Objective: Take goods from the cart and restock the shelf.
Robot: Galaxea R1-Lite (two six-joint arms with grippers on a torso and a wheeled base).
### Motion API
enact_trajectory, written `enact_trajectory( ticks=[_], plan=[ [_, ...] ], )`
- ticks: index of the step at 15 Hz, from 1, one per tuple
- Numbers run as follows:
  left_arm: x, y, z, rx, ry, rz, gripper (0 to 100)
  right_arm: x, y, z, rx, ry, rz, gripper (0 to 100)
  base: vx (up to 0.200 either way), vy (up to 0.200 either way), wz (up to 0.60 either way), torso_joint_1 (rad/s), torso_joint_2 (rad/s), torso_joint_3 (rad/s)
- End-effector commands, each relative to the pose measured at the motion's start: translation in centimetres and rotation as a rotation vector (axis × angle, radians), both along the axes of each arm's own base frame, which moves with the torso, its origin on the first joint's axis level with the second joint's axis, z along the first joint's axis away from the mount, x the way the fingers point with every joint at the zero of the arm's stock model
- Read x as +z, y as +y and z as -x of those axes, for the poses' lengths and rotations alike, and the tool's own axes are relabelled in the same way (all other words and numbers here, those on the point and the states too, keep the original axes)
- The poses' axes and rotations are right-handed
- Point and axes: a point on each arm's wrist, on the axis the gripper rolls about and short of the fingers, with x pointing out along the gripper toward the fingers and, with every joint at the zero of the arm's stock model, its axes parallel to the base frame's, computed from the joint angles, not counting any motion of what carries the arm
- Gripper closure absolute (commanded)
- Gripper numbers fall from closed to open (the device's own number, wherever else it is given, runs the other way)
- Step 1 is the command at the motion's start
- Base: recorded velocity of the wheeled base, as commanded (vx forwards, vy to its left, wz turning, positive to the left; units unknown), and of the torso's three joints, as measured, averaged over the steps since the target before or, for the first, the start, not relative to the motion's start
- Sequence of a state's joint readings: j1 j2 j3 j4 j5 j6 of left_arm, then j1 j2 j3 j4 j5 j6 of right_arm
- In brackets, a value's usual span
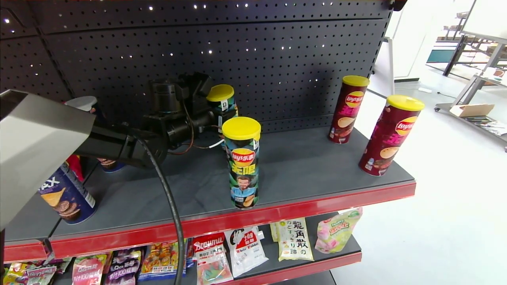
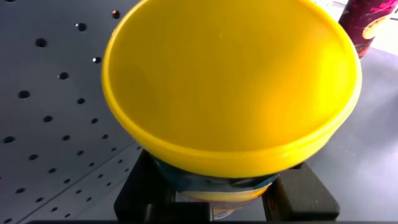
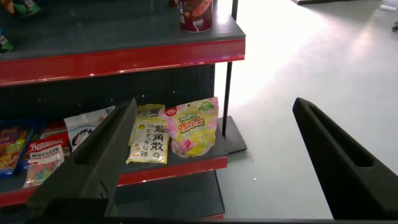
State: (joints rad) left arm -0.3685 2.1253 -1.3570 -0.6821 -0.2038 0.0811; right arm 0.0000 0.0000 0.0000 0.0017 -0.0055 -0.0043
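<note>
My left jaws are clamping a yellow-lidded chip can (image 2: 230,81) at the back of the upper shelf (image 1: 317,170). Its lid is hiding the body in the wrist view, and the front green can is covering its base in the head view, so I cannot tell whether it is resting. My right jaws are gaping wide, facing snack bags (image 3: 189,127) on the lower shelf.

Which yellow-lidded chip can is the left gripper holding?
The rear green can by the pegboard; the front green can and both maroon cans stand free.
</note>
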Motion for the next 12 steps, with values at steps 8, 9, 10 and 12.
enact_trajectory(
  ticks=[8, 9, 10, 12],
  plan=[
    [0.1, -0.74, 0.33, 0.002, -0.002, -0.001, 100, 0.01, 0.0, -0.01, -0.001, 0.001, 0.0, 0, 0.0, 0.0, 0.0, 0.0, 0.0, 0.0],
    [0.21, -0.79, 0.37, 0.0, -0.006, -0.001, 100, 0.01, 0.0, -0.01, -0.001, 0.001, 0.0, 0, 0.0, 0.0, 0.0, 0.0, 0.0, 0.0],
    [0.28, -0.97, 0.48, -0.003, -0.008, -0.001, 100, 0.01, 0.0, -0.01, -0.001, 0.001, 0.0, 0, 0.0, 0.0, 0.0, 0.0, 0.0, 0.0],
    [0.29, -1.14, 0.59, -0.006, -0.003, -0.003, 100, 0.01, 0.0, -0.01, -0.001, 0.001, 0.0, 0, 0.0, 0.0, 0.0, 0.0, 0.0, 0.0]
  ],
)
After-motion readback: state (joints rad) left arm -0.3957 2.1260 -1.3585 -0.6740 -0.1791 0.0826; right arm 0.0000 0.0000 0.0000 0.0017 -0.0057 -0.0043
